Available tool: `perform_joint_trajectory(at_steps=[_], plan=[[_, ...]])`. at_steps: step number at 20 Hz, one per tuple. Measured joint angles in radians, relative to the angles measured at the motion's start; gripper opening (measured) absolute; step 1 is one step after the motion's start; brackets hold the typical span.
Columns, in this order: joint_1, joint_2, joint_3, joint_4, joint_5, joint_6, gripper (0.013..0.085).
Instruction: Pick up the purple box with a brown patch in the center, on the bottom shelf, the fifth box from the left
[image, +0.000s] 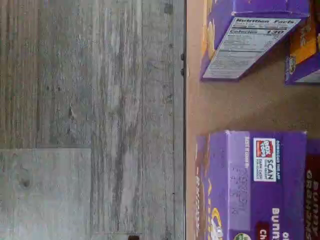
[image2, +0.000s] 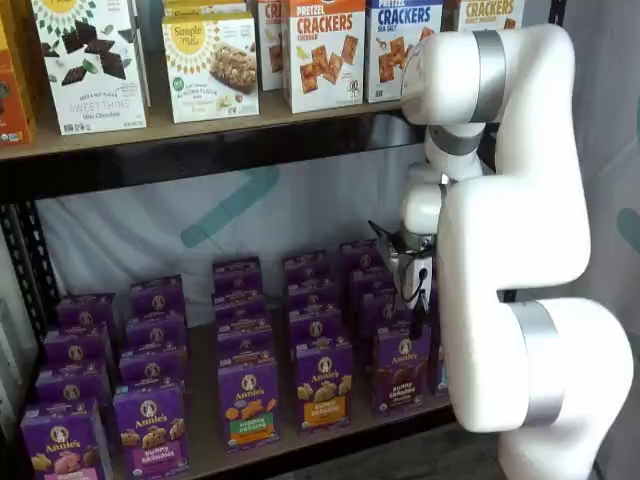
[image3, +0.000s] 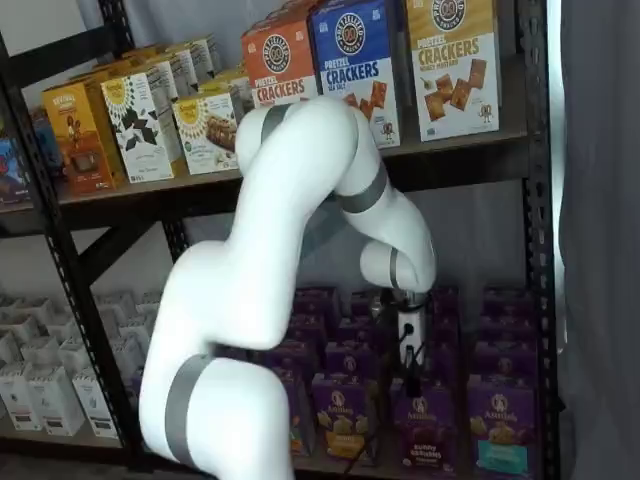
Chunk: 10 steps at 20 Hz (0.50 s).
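Arm: the white xArm (image3: 300, 230) stands in front of the rack in both shelf views, its big links folded at the elbow and the forearm pointing down.
Joints: grey bands ring the arm's segments.
Wrist: it hangs vertically, its white body (image2: 415, 255) low between the shelves.
Gripper (image3: 408, 375): dark fingers point straight down with a black cable beside them; no gap between them can be made out, so their state is unclear.
Wrist view: a dark fingertip just shows at the bottom edge.
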Motion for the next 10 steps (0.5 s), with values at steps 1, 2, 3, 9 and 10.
perform_joint_trajectory(at_steps=[1, 2, 3, 9, 10], plan=[[-0.002, -0.001, -0.008, 0.031, 0.027, -0.03, 0.085], [-0.007, -0.007, -0.013, 0.067, 0.056, -0.064, 0.085], [-0.011, -0.013, -0.012, 0.084, 0.069, -0.08, 0.085], [-0.026, -0.029, -0.014, 0.093, 0.095, -0.101, 0.085], [-0.028, -0.026, -0.021, 0.094, 0.101, -0.103, 0.085]])
